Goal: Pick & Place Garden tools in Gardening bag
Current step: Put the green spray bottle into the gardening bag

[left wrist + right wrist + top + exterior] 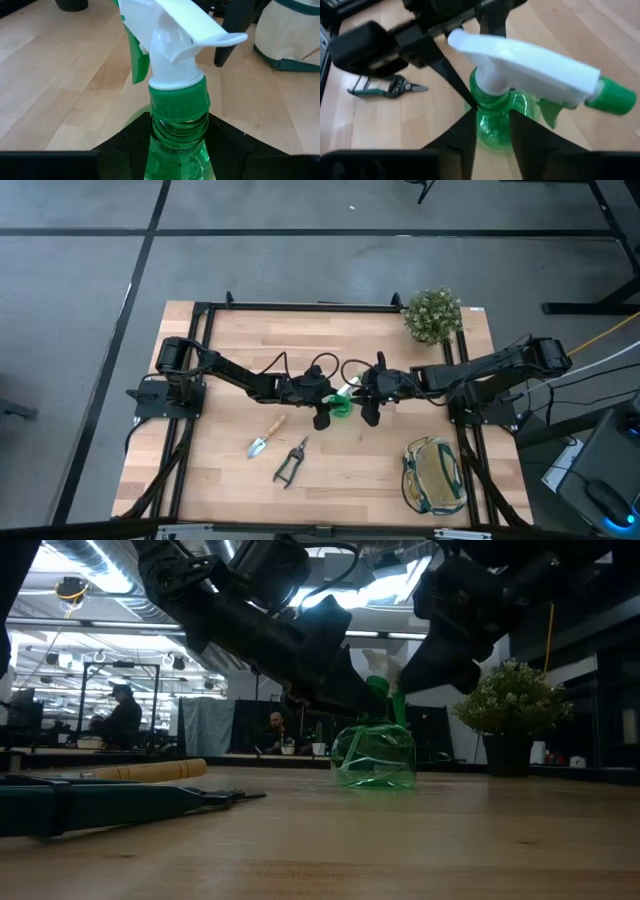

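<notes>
Spray bottle (374,754) stood upright mid-table when I looked, my left gripper (177,145) pinching its neck. My right gripper (492,131) sat beside the spray head, fingers parted. Trowel (265,436), shears (291,462) lay nearby; the bag (434,475) was well apart.

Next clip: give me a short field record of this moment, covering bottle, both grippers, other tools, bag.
spray bottle: upright at table centre, between both grippers
left gripper: shut on the bottle neck
right gripper: fingers open beside the spray head, not gripping
trowel: lying on table
pruning shears: lying beside trowel
gardening bag: front right, no tool seen inside
</notes>
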`<state>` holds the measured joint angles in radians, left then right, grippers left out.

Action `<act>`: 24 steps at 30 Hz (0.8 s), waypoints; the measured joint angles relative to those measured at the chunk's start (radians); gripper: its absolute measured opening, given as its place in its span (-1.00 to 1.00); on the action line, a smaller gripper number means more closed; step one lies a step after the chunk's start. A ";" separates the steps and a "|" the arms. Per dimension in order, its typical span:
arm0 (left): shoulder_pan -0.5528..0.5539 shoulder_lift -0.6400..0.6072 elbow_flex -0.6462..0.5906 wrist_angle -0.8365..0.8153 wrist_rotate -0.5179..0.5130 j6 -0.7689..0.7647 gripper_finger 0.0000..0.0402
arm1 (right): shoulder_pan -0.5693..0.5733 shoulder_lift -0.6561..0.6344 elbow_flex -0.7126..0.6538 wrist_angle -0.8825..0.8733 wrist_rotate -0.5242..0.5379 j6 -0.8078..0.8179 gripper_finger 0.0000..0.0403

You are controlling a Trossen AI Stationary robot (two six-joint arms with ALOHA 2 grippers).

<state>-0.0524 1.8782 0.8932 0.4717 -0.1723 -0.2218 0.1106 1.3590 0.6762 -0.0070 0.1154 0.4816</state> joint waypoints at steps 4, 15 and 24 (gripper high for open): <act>0.000 0.000 0.000 0.000 0.000 0.000 -0.21 | -0.019 0.014 0.000 0.039 -0.024 -0.004 -0.21; 0.017 -0.023 -0.003 0.008 0.035 0.014 -0.25 | -0.055 -0.021 -0.001 -0.015 -0.373 0.068 -0.09; 0.035 -0.119 -0.006 -0.064 0.072 0.073 -0.25 | -0.058 -0.220 0.000 -0.245 -0.379 0.080 -0.14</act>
<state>-0.0174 1.7595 0.8873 0.4080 -0.1005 -0.1490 0.0525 1.1391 0.6758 -0.2519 -0.2637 0.5612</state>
